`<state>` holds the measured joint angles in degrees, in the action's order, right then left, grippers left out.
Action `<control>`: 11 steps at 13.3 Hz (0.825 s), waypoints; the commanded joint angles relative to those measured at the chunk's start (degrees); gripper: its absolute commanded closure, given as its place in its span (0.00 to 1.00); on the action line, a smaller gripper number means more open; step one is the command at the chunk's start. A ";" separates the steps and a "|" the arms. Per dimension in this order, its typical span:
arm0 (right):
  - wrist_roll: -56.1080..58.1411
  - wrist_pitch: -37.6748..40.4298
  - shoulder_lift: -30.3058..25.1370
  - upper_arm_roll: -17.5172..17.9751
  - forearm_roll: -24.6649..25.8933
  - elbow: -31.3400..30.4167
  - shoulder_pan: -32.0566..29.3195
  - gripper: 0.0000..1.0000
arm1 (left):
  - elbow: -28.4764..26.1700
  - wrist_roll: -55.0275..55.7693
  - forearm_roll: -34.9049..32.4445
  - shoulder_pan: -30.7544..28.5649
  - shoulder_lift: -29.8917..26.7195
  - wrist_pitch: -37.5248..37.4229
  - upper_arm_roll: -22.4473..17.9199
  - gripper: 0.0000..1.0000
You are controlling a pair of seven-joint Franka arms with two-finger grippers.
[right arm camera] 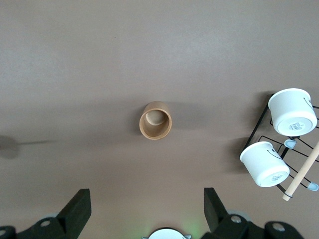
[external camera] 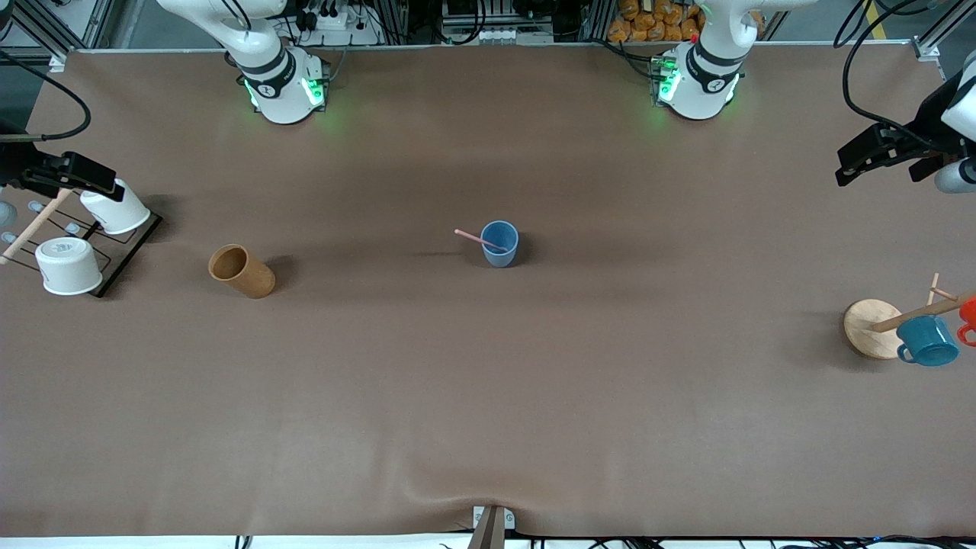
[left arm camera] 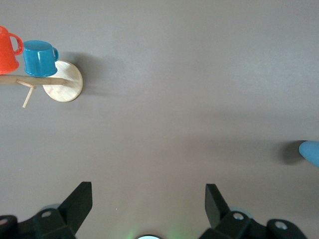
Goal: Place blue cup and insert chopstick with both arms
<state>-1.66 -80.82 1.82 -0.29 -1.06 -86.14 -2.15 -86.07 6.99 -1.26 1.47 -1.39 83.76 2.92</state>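
The blue cup stands upright at the middle of the table. The pale pink chopstick rests in it, leaning out toward the right arm's end. A sliver of the cup shows in the left wrist view. My left gripper hangs open and empty over the left arm's end of the table, also seen in its wrist view. My right gripper hangs open and empty over the wire rack at the right arm's end, also seen in its wrist view. Both are far from the cup.
A brown cylindrical holder stands upright toward the right arm's end. A wire rack beside it holds two white cups. A wooden mug rack with a teal mug and a red mug stands at the left arm's end.
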 commanded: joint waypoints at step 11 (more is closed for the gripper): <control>-0.98 0.49 0.20 -0.24 1.06 0.88 0.57 0.00 | 0.91 0.22 0.73 -0.07 -0.36 -2.90 -0.19 0.00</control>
<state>-1.68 -80.82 1.82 -0.30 -1.03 -86.14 -2.15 -85.96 6.99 -1.26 1.45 -1.39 82.12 2.84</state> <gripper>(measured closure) 0.000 0.000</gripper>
